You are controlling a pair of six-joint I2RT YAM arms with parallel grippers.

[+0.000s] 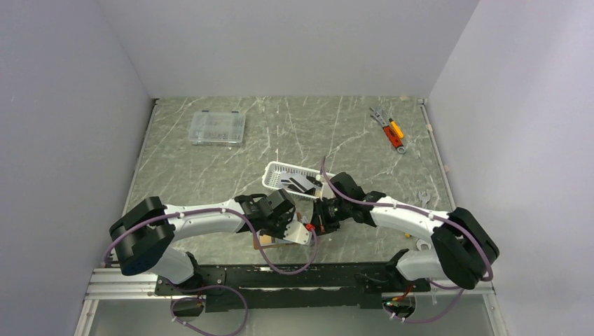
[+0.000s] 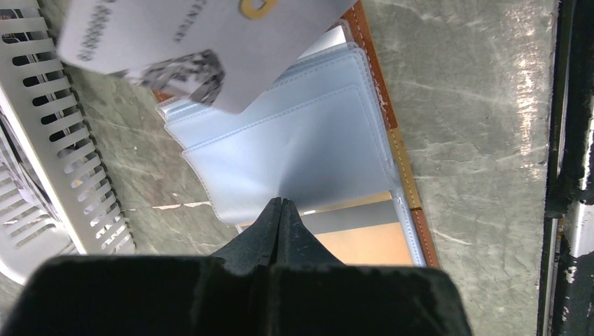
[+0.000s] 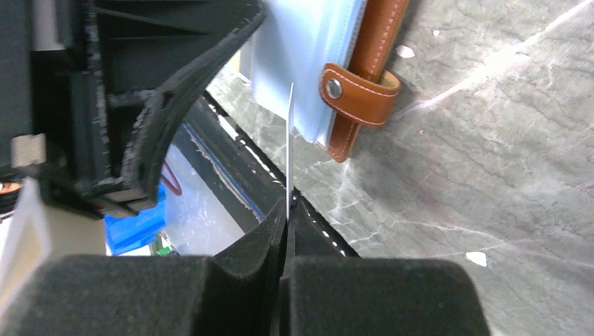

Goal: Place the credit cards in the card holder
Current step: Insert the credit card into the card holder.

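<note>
Brown leather folding card holder is lying open on the grey marbled table, just beside the white slotted plastic basket, with its pale blue inner pockets showing. The left gripper is pinching the near edge of one pale blue pocket, jaws pressed fully together. The right gripper is clamping a thin grey-white credit card, jaws closed on it, holding it over the holder's far end near the snap tab.

Stretched inward from both sides. Clamped tight at the left gripper (fingertips touching); pinched on a card at the right gripper.
</note>
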